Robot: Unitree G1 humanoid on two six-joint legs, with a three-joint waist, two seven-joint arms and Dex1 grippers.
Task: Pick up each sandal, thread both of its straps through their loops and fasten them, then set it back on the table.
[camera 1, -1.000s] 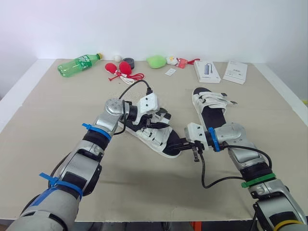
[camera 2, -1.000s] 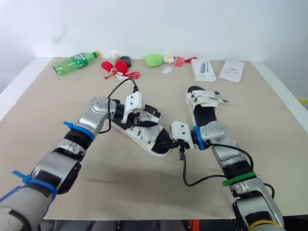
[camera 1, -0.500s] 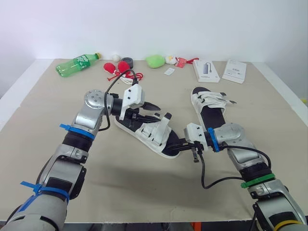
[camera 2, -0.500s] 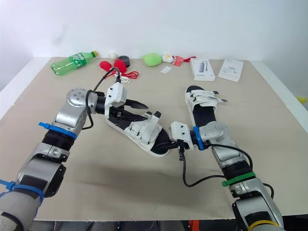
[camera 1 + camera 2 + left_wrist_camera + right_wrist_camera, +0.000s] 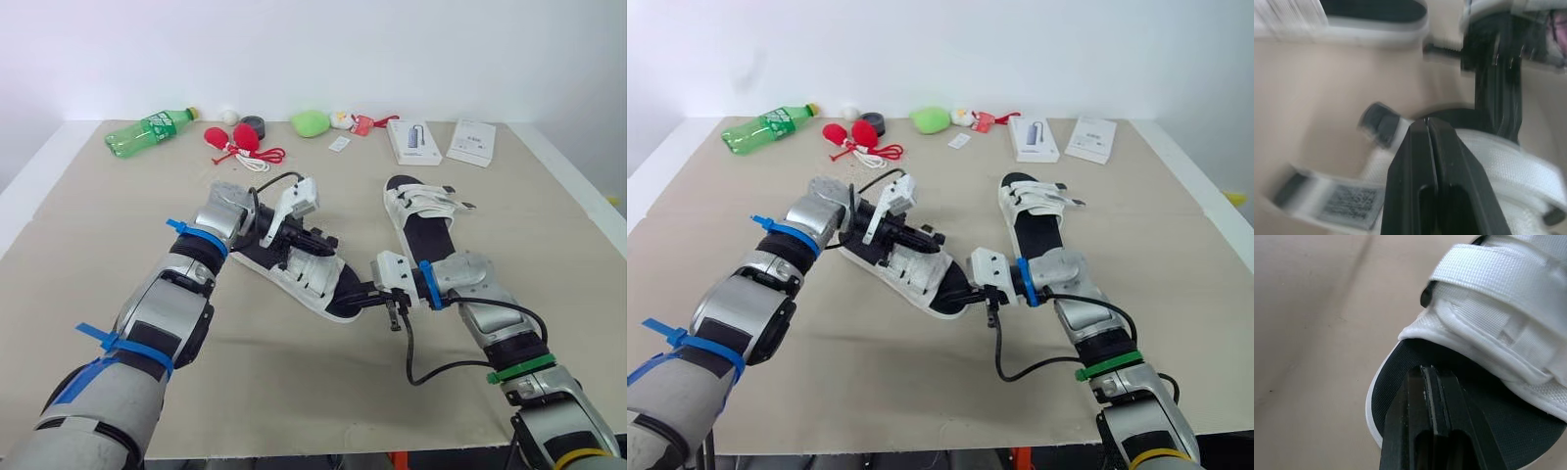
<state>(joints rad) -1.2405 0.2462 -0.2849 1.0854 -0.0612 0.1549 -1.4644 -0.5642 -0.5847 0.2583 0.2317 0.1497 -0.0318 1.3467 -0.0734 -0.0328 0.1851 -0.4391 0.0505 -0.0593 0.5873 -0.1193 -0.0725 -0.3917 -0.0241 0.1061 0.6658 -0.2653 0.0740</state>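
At frame centre on the counter (image 5: 294, 382), I am steadying the first sandal (image 5: 328, 289) with the right tool (image 5: 361, 291) pressed together, the left tool (image 5: 313, 238) likewise pressed together at its straps (image 5: 312, 266), fastening seemingly unfinished, the second sandal (image 5: 426, 220) waiting upper right.

White sandal (image 5: 313, 275) with black insole, green bottle (image 5: 148, 132), beige table (image 5: 294, 387)
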